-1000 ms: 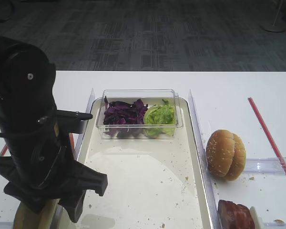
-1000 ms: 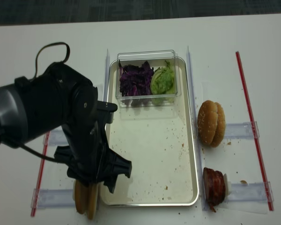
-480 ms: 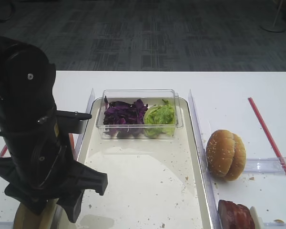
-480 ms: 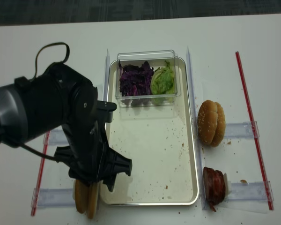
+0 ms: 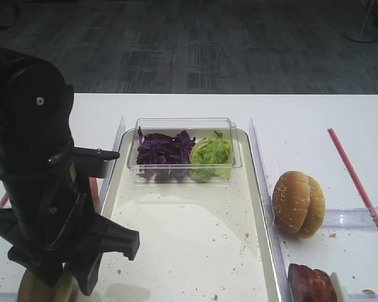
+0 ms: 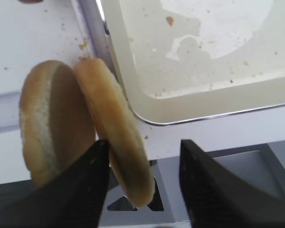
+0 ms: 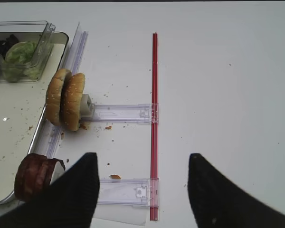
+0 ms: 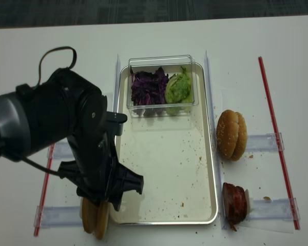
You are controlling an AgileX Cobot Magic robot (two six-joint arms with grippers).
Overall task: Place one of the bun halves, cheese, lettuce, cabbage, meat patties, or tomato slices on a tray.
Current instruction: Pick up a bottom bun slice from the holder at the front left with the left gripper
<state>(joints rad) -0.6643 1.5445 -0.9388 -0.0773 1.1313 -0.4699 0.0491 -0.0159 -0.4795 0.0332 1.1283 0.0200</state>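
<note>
Item: left claw (image 6: 140, 180), black, at the same height as a second ago, fingers narrowing around the nearer of two pale tan round bun halves (image 6: 116, 128) standing on edge between them; not yet clamped. The long silver-rimmed cream tray (image 6: 190, 102) lies just beyond the claw, holding no bun. Judgement: grasp under way, placement still pending. Right claw (image 7: 142, 190): gaping, empty, above the white counter (image 7: 218, 85).

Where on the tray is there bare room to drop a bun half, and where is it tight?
The tray is bare from the clear box holding cabbage and lettuce down to its near rim. It is tight at the near left corner, where the left gripper straddles a bun half standing on edge beside the rim.
</note>
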